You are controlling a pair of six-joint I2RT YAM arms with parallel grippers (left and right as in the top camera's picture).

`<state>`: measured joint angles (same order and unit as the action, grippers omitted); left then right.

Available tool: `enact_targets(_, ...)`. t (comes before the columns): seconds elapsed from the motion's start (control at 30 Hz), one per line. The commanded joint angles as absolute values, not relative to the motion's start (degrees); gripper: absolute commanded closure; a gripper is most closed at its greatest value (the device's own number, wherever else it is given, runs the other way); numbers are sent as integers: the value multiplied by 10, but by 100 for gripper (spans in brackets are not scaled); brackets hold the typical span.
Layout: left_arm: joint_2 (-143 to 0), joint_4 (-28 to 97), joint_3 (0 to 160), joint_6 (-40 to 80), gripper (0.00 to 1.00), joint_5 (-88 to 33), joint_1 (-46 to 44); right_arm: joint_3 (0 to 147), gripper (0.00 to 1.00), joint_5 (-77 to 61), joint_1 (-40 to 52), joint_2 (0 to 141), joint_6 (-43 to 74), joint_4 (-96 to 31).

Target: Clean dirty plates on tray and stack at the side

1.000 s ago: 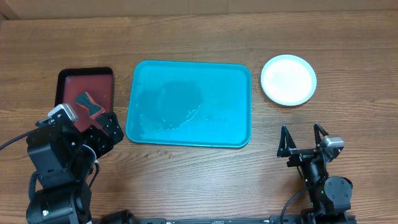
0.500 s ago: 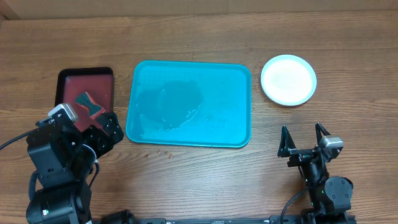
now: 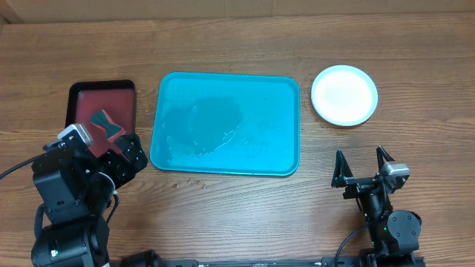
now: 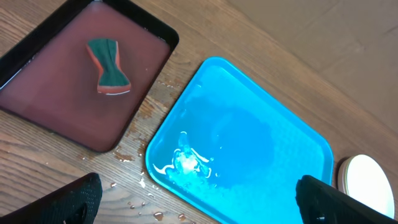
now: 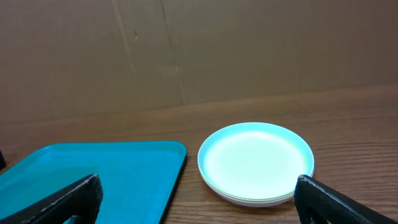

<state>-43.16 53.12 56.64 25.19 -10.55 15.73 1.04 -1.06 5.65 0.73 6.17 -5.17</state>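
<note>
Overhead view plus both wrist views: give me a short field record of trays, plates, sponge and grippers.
Large tray: turquoise rectangular plastic tray, no plates on it, wet patch near one corner
Plates: round pale plastic plates stacked on the wooden table right of that tray; count unclear
Sponge: green-and-orange sponge lying in the small dark red tray
Left gripper: open, empty
Right gripper: open, empty

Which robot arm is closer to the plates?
Right. The right end effector sits just short of the plates, on their near side. The left end effector is far off on the other side of the blue tray, by the red tray.
</note>
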Motion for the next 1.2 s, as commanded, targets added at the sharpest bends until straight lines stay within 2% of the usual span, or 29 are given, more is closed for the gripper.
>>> enact_targets(0.0, -433, 534, 564, 258, 0, -110, 156, 5, 0, -9, 54, 2, 59, -48)
enact_targets(0.2, -434, 535, 564, 258, 0, -110, 153, 5, 0, -9, 54, 2, 60, -48)
enact_targets(0.3, -433, 536, 564, 255, 0, -67, 133, 5, 0, -9, 54, 2, 59, -48)
enact_targets(0.7, -394, 555, 552, 223, 0, 71, -3, 5, 0, -9, 54, 2, 59, -48)
enact_targets(0.93, -287, 458, 444, 140, 0, 53, -10, 5, 0, -9, 54, 2, 60, -48)
enact_targets(1.17, -171, 286, 302, 51, 0, -41, -10, 5, 0, -9, 54, 2, 60, -48)
